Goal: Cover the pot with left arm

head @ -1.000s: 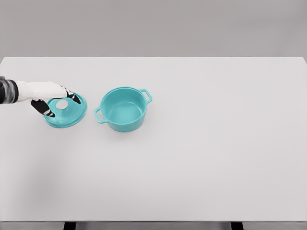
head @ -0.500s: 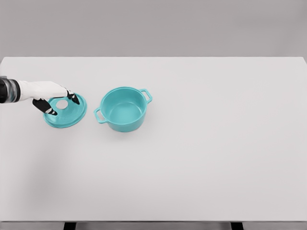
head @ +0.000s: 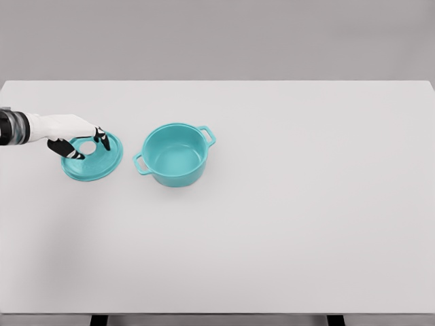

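At the left edge of the frame the left hand [head: 73, 134] comes in over the teal lid [head: 93, 158], which lies flat on the white tabletop [head: 285, 224] in the middle left of the picture. The dark fingertips [head: 105, 140] are curled down around the pale round knob [head: 88, 147] in the middle of the lid; compared with one second ago the fingers have drawn closer together, so the knob now shows smaller between them, and the hand looks closing on the knob. Whether the fingertips already press on the knob I cannot tell, because the part is small in this view. The hand has also moved very slightly to the right since the earlier frames. The lid itself has not moved: it rests at the same place, its rim on the tabletop. The teal pot [head: 174, 155] stands upright just to the right of the lid, apart from it, with its mouth open and its two small handles at the lower left and the upper right. The pot is also at the same place as before.
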